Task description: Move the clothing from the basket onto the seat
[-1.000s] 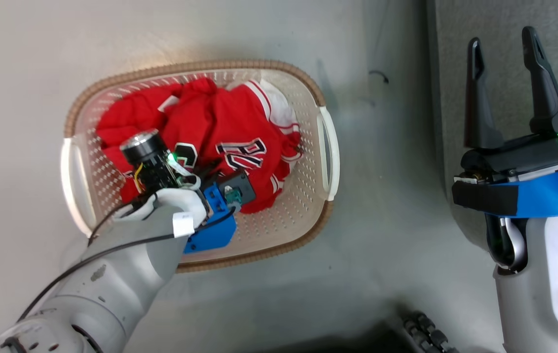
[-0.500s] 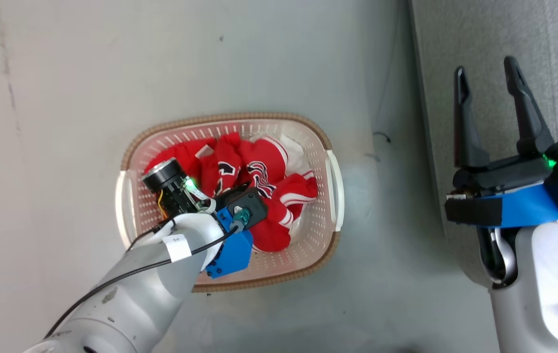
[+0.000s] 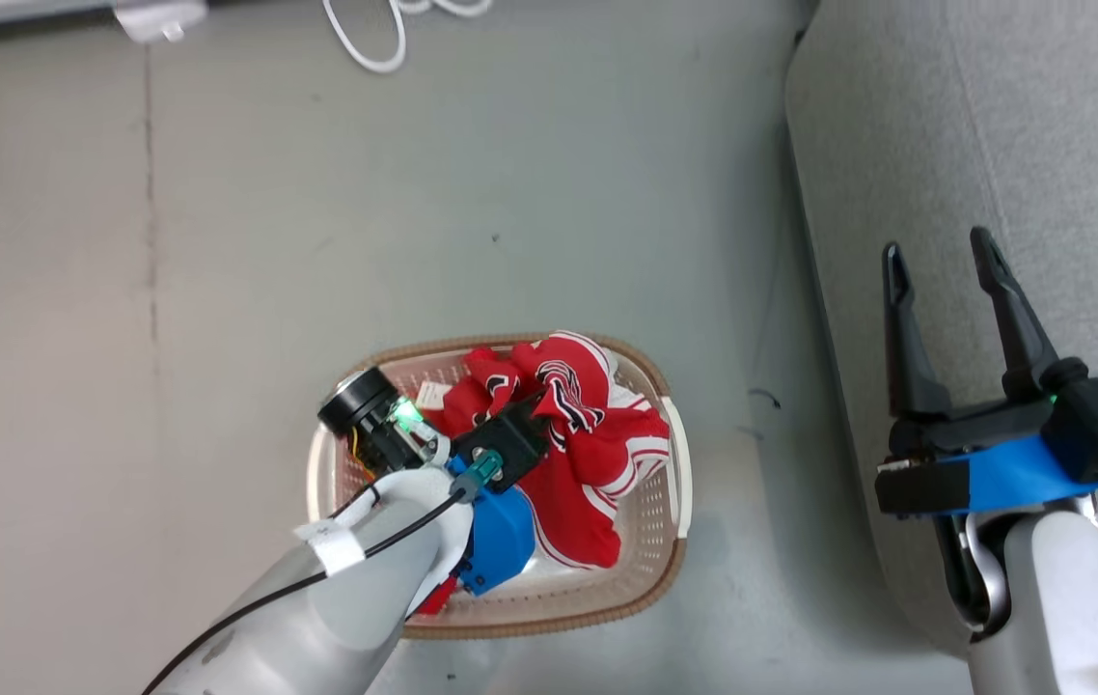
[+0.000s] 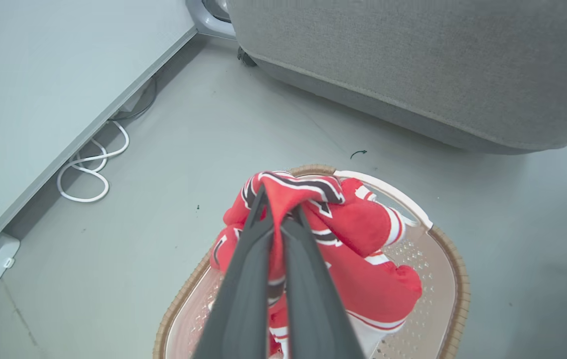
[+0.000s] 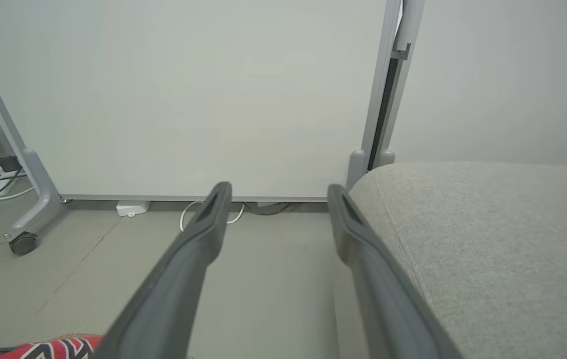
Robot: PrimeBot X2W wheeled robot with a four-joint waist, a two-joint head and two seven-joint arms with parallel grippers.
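The cream basket (image 3: 676, 483) stands on the floor left of the grey seat (image 3: 993, 125). My left gripper (image 4: 277, 199) is shut on the clothing (image 4: 363, 229), a red jersey with black-and-white trim. The jersey is bunched and pulled up above the basket rim (image 4: 458, 284), with its lower folds hanging inside. From the head camera, my left wrist covers the fingers over the red clothing (image 3: 597, 454). My right gripper (image 3: 937, 251) is open and holds nothing, level with the seat's left edge. Between its open fingers (image 5: 279, 192) I see floor, with the seat (image 5: 488, 239) to the right.
A pale grey partition panel (image 5: 189, 99) on wheeled feet (image 5: 22, 244) stands beyond the basket. White cable loops (image 4: 89, 174) and a white power block (image 3: 158, 14) lie at its base. Bare floor (image 3: 462, 193) lies between basket and panel.
The head camera has risen, so the basket looks smaller and lower. My left gripper has pulled the jersey up into a bunch above the basket. The right gripper stays open.
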